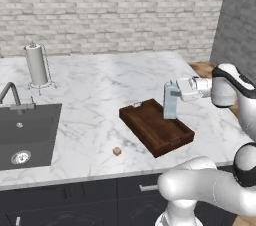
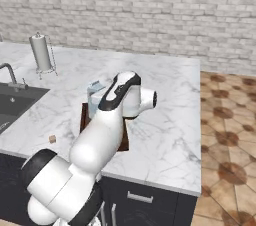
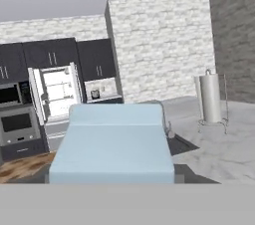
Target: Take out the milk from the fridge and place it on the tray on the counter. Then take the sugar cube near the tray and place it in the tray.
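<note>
Over the tray (image 1: 150, 127) | gripper (image 1: 175, 93) grasping the milk (image 1: 170, 102) upright | sugar cube (image 1: 117, 151) on counter (image 1: 95, 95) nearby

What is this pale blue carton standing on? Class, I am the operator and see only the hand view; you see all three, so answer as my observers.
Observer: The milk stands upright over the tray, near its rim. Whether it touches the tray's floor I cannot tell.
Operator: Is it held?
Observer: Yes. The gripper reaches in level from the side, and its jaws clasp the carton's upper part.
Operator: And the sugar cube?
Observer: The sugar cube lies on the counter, apart from the tray and nearer the counter's front edge.
</note>
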